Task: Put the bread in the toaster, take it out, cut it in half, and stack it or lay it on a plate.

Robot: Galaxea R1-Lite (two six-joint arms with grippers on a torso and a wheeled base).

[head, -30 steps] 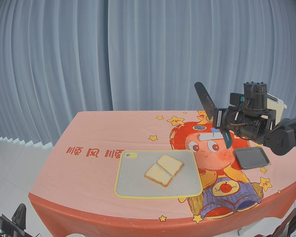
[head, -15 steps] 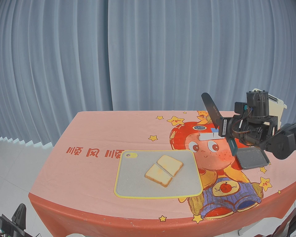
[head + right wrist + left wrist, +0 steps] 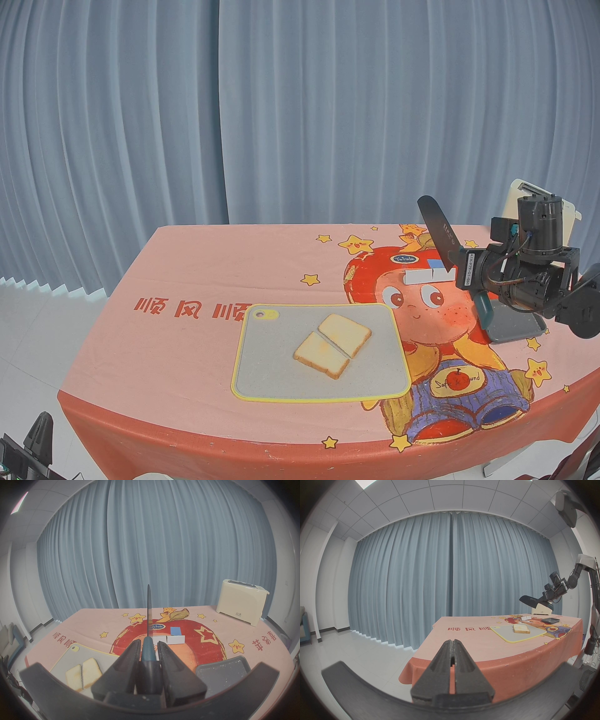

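Rightward and lower is where the right gripper has gone since the earlier frames, from above the printed face to above the grey tray by the right edge of the surface. Its fingers are pinching the handle of the knife, whose blade slants up and towards the back edge. From those fingers the bread halves lie well apart, towards the left and the front edge, side by side on the cutting board with the cut running diagonally between them. The left gripper, fingers pressed together, hangs low off the front left corner, farther from the bread. The tray looks like the plate, so the knife probably has to be set down first.
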